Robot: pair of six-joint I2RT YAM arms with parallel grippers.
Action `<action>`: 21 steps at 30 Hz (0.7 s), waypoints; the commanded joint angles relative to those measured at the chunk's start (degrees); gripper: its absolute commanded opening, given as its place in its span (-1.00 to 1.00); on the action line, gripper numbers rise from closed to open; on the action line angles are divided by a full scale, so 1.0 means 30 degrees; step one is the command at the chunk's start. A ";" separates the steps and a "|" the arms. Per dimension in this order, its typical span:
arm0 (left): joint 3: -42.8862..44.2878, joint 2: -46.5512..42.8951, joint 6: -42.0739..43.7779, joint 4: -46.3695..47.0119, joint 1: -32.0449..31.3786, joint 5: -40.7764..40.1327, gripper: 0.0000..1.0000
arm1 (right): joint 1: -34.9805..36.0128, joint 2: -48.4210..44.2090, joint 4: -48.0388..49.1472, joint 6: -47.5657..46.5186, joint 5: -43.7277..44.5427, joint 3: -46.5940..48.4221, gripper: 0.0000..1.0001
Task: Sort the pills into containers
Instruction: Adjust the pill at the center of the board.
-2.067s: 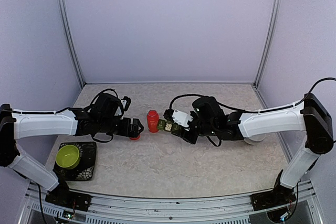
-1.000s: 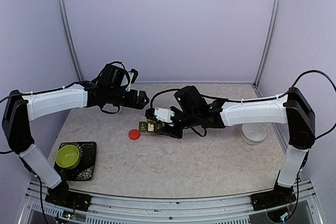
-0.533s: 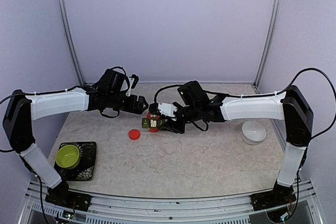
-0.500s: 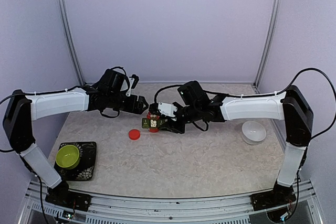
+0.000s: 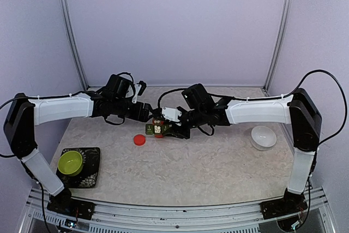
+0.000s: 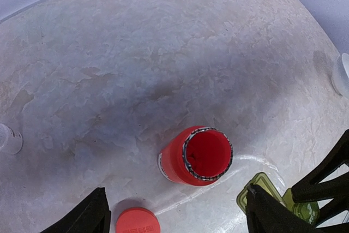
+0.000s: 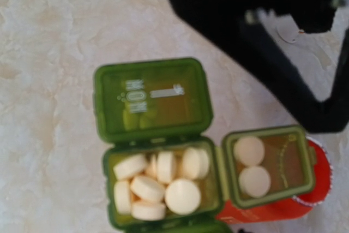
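Observation:
The containers [image 7: 163, 189], a dark green pill box, hang from my right gripper [image 5: 163, 129], which is shut on them; its own fingers are out of the right wrist view. One lid [image 7: 152, 99] stands open. Several whitish pills [image 7: 182, 195] fill that cell, and two pills [image 7: 253, 181] lie in its open lid. An open red bottle [image 6: 197, 155] stands under the box's edge. My left gripper [image 6: 175, 200] hovers open just behind the bottle, touching nothing. The top view shows the left gripper [image 5: 144, 112] close beside the box [image 5: 154, 129].
A red cap [image 5: 139, 139] lies on the table near the bottle. A white bowl [image 5: 263, 136] sits at the right. A lime-green bowl [image 5: 70, 162] rests on a black tray [image 5: 92, 175] at the front left. A small white object [image 6: 8, 139] is at the left edge.
My left gripper has come up and closer to the red bottle, its jaws narrowing a little. The right gripper has carried the pill box a short way to the left.

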 commanded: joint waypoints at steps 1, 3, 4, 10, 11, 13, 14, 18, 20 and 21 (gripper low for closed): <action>0.0053 0.0554 0.0356 0.0525 0.0133 0.0773 0.63 | -0.0143 0.0441 -0.0550 -0.0211 -0.0153 0.0750 -0.71; 0.0123 0.0698 0.0361 0.0533 0.0195 0.0907 0.61 | -0.0201 0.0416 -0.0497 -0.0204 -0.0133 0.0734 -0.71; 0.0192 0.0769 0.0364 0.0506 0.0232 0.0960 0.59 | -0.0219 0.0405 -0.0474 -0.0210 -0.0146 0.0730 -0.71; 0.0262 0.1174 0.0357 0.0545 0.0480 0.1223 0.54 | -0.0354 0.0431 -0.0358 -0.0240 -0.0145 0.0731 -0.71; 0.0290 0.1254 0.0370 0.0574 0.0509 0.1293 0.53 | -0.0373 0.0443 -0.0314 -0.0240 -0.0152 0.0751 -0.71; 0.0366 0.1428 0.0342 0.0581 0.0625 0.1439 0.51 | -0.0397 0.0425 -0.0264 -0.0264 -0.0145 0.0752 -0.71; 0.0424 0.1502 0.0358 0.0589 0.0652 0.1561 0.50 | -0.0445 0.0439 -0.0258 -0.0284 -0.0119 0.0780 -0.71; 0.0603 0.1703 0.0422 0.0671 0.0705 0.1826 0.49 | -0.0528 0.0578 -0.0368 -0.0379 -0.0097 0.0968 -0.71; 0.0710 0.1721 0.0459 0.0679 0.0715 0.1906 0.49 | -0.0557 0.0715 -0.0492 -0.0415 -0.0145 0.1139 -0.71; 0.0783 0.1707 0.0423 0.0638 0.0732 0.1821 0.49 | -0.0578 0.0786 -0.0554 -0.0442 -0.0185 0.1242 -0.71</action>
